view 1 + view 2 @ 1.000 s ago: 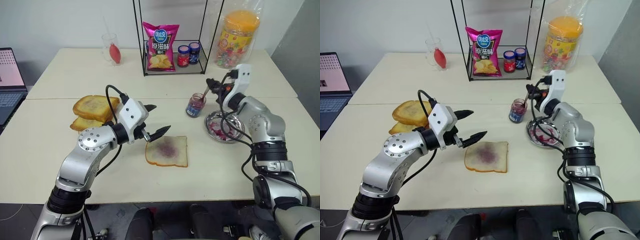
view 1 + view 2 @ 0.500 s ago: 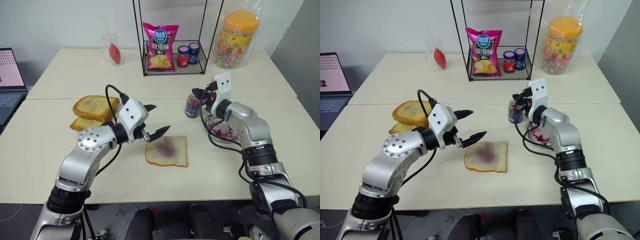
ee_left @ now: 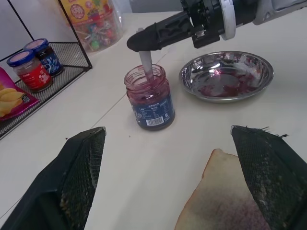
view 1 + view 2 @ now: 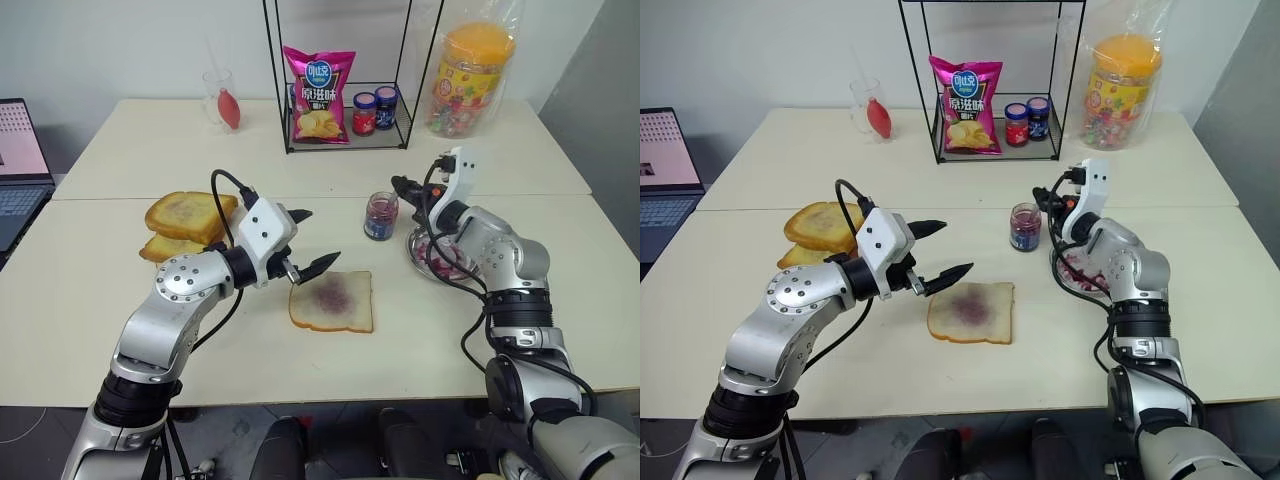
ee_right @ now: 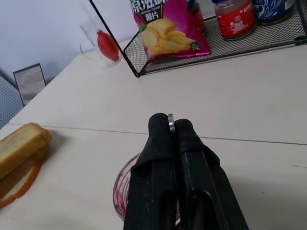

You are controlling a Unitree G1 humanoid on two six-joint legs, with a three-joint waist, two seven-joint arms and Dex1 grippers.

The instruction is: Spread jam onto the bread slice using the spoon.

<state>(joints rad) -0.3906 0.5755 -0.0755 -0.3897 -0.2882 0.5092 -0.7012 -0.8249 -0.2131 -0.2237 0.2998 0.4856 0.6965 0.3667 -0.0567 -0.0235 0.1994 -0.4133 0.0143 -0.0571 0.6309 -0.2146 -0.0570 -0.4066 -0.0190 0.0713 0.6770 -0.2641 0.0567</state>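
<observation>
Head view: on the worktop, the bread slice lies near the jam jar, with a steel dish just beside the jar. The left gripper hovers beside the bread, jaws wide apart and empty.

Left wrist view: the right gripper holds the spoon upright, bowl down in the jam.

Right wrist view: its jaws are pinched tight on the spoon's handle above the jar.

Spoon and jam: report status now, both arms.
Right gripper fingers shut on spoon, its bowl down in the jam jar. Left gripper fingers open, empty, beside bread slice. Bread has a purple smear. Nothing blocking.
</observation>
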